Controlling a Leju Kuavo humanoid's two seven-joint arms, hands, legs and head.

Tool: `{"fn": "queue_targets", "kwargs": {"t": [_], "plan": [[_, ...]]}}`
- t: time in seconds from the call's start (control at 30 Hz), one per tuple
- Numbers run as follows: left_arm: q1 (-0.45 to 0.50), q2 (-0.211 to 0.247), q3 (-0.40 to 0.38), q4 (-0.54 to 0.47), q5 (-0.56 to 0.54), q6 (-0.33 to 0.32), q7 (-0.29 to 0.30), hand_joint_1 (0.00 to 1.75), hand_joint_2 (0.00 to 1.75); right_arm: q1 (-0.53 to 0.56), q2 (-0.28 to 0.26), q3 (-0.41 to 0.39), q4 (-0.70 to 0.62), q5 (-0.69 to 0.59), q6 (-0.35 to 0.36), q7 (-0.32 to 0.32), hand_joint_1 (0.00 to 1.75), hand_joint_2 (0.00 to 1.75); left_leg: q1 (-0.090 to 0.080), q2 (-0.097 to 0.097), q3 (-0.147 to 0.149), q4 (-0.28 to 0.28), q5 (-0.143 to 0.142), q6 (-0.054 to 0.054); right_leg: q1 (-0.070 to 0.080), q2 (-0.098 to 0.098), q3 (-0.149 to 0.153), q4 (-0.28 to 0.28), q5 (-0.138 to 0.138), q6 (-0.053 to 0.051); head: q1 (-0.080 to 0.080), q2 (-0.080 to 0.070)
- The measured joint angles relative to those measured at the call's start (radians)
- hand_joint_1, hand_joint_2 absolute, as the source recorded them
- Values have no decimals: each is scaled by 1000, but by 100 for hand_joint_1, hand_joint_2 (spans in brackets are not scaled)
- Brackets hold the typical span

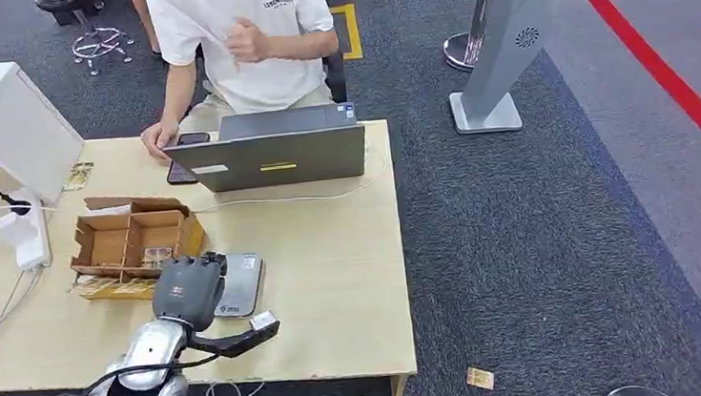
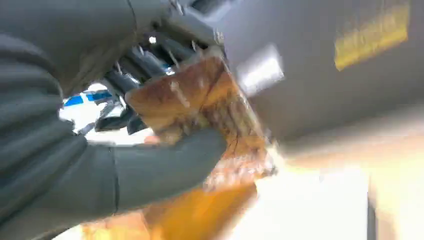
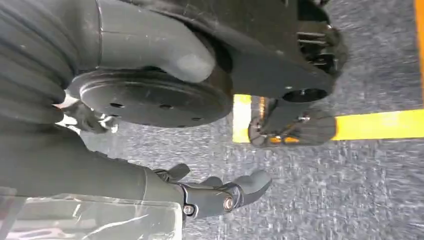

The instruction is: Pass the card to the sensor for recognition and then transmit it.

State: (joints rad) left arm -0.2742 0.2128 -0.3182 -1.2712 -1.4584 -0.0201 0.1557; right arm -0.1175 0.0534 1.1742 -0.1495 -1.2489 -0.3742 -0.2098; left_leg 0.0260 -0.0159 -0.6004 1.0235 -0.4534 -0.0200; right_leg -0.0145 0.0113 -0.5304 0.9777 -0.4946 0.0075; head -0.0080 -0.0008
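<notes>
My left hand (image 1: 188, 287) hovers low over the table, covering the left edge of the flat grey sensor pad (image 1: 245, 282). In the blurred left wrist view, the thumb (image 2: 165, 165) and dark fingers (image 2: 145, 65) pinch a brownish-gold card (image 2: 200, 100). The hand hides the card in the head view. My right hand (image 3: 210, 192) hangs over grey carpet beside my body, fingers apart and holding nothing.
A compartmented cardboard box (image 1: 130, 238) stands just left of the sensor. Behind it a person (image 1: 237, 35) sits at a grey laptop (image 1: 270, 147). A white box (image 1: 5, 118) and power strip (image 1: 24, 231) are at far left. One card (image 1: 479, 378) lies on the carpet.
</notes>
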Motion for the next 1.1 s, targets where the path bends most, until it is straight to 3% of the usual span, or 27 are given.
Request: {"fn": "queue_targets", "kwargs": {"t": [0.03,0.1,0.23,1.1], "plan": [[-19,-15,-12,75,-8,-44,19,175,175,-3,2,2,0,2,0,7,0,175,0,0,0,0,0,0,0,0,2,0,0,0,0,0],[-68,-41,-31,166,-11,-4,25,175,175,-3,2,3,0,0,0,12,0,175,-1,-2,2,0,1,1,0,-2,4,0,0,1,-1,0],[-121,-59,-63,260,1,-3,24,175,175,-3,3,4,0,-5,0,14,0,175,-1,-3,6,0,0,1,-1,-2,10,0,-1,1,0,0],[-169,-64,-121,317,18,-34,31,175,175,-3,6,21,0,-15,0,14,0,175,-3,-3,14,-3,1,1,-2,-3,17,0,-1,1,0,0]]}}
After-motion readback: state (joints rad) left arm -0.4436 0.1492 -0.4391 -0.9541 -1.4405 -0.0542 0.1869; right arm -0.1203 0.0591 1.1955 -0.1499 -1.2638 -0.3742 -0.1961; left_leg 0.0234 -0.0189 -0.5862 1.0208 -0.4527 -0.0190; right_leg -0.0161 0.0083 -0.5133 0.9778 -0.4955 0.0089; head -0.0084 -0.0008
